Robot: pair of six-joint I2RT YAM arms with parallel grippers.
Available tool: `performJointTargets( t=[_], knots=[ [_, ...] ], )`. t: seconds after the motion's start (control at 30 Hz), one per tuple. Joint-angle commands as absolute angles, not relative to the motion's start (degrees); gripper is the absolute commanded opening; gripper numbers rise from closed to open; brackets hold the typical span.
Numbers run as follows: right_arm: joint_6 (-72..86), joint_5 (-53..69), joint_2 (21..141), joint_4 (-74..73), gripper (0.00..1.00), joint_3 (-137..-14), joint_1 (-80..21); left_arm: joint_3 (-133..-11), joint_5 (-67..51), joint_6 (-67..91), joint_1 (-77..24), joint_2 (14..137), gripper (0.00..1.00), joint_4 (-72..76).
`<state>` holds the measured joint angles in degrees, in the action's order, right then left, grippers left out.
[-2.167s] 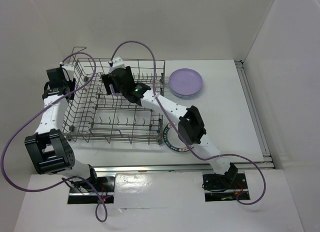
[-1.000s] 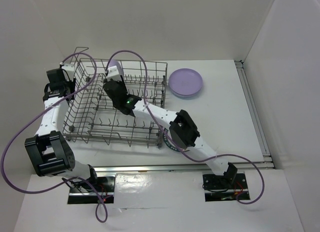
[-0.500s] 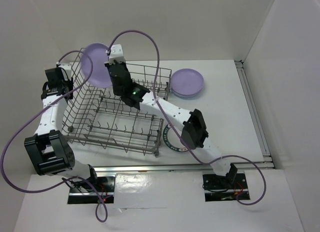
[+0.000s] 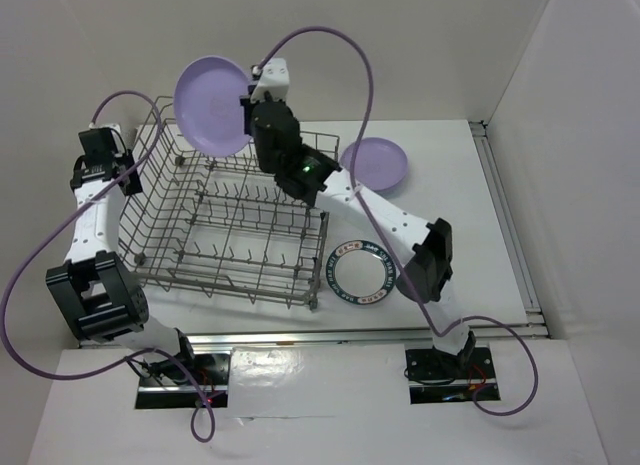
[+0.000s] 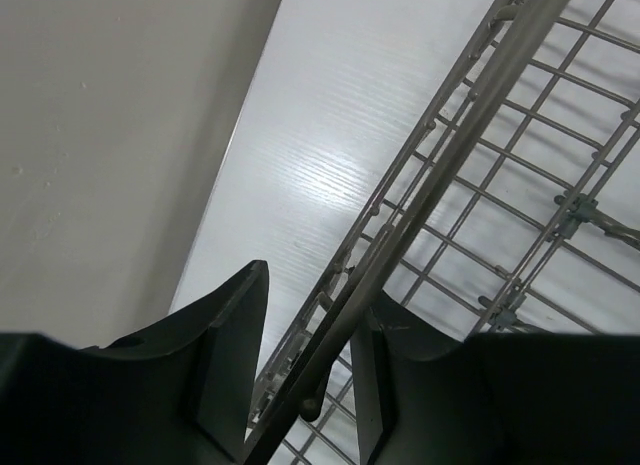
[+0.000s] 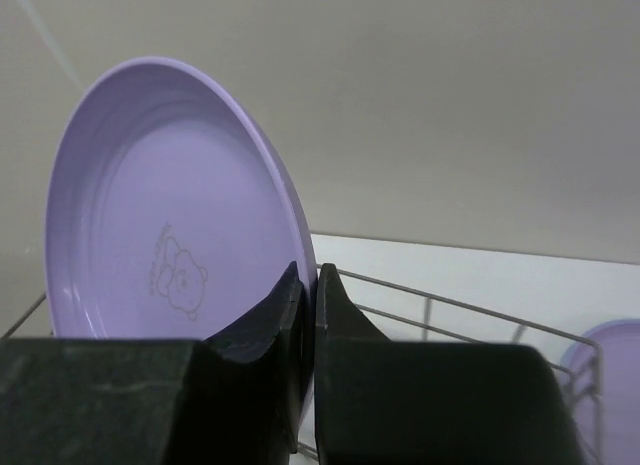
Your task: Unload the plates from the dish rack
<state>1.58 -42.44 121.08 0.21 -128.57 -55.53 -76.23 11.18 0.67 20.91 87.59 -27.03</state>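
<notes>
A lavender plate (image 4: 213,95) hangs upright above the far left of the grey wire dish rack (image 4: 190,247), with my right gripper (image 4: 250,109) shut on its right rim. The right wrist view shows the plate (image 6: 150,235), with a faint bear print, pinched between my right gripper (image 6: 308,285) jaws above a rack wire (image 6: 440,305). My left gripper (image 4: 118,165) is at the rack's left rim. In the left wrist view that rim wire (image 5: 420,195) runs between the jaws of my left gripper (image 5: 315,305), against the right finger. No other plates show inside the rack.
A stack of lavender plates (image 4: 378,165) lies on the table right of the rack and shows again (image 6: 612,375) at the frame's edge. A white plate with a dark-blue patterned rim (image 4: 362,273) lies by the rack's near right corner. White walls close in behind and on both sides.
My right gripper has lifted the lavender plate out of the rack, up and to the right. The right elbow swung right, uncovering the patterned plate. The left gripper stayed on the rack's rim.
</notes>
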Motion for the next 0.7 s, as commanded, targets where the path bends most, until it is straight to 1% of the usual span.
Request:
performJointTargets(
  t=[0.0, 0.1, 0.17, 0.27, 0.3, 0.37, 0.4, 0.53, 0.57, 0.63, 0.67],
  knots=[
    [7.5, -43.9, 114.1, -5.6, 0.0, -126.4, -51.3, -76.3, 16.5, 12.9, 25.5, 91.8, 0.0, -31.7],
    [11.3, -44.6, 109.5, -9.9, 0.0, -122.2, -47.9, -77.9, 16.5, 15.7, 27.6, 92.3, 0.0, -32.3],
    [15.3, -43.0, 107.1, -11.4, 0.0, -117.5, -45.7, -78.9, 16.0, 17.2, 28.6, 92.8, 0.0, -33.4],
    [21.4, -38.3, 102.2, -15.2, 0.0, -111.6, -39.5, -79.6, 16.0, 17.1, 29.2, 92.8, 0.0, -32.6],
    [22.7, -36.5, 100.5, -17.0, 0.0, -110.3, -35.8, -79.6, 14.5, 15.6, 29.2, 92.8, 0.0, -31.9],
    [25.8, -30.3, 99.8, -19.5, 0.0, -107.2, -31.7, -79.6, 12.8, 13.1, 29.2, 92.8, 0.0, -31.9],
    [26.8, -27.9, 98.9, -21.4, 0.0, -106.4, -27.8, -79.6, 11.9, 11.7, 29.2, 92.8, 0.0, -31.3],
    [29.7, -15.3, 97.3, -22.1, 0.0, -99.1, -18.5, -79.1, 9.9, 6.3, 29.2, 93.4, 0.0, -30.0],
    [29.7, -10.6, 97.3, -22.7, 0.0, -97.8, -16.8, -79.1, 9.3, 5.5, 29.2, 93.4, 0.0, -30.0],
    [30.7, -7.0, 96.8, -21.9, 0.0, -93.8, -12.6, -79.1, 8.5, 2.0, 29.2, 94.0, 0.0, -28.5],
    [30.7, -2.8, 96.8, -20.8, 0.0, -92.2, -11.4, -79.6, 8.0, 0.7, 29.2, 94.8, 0.0, -28.0]
  ],
)
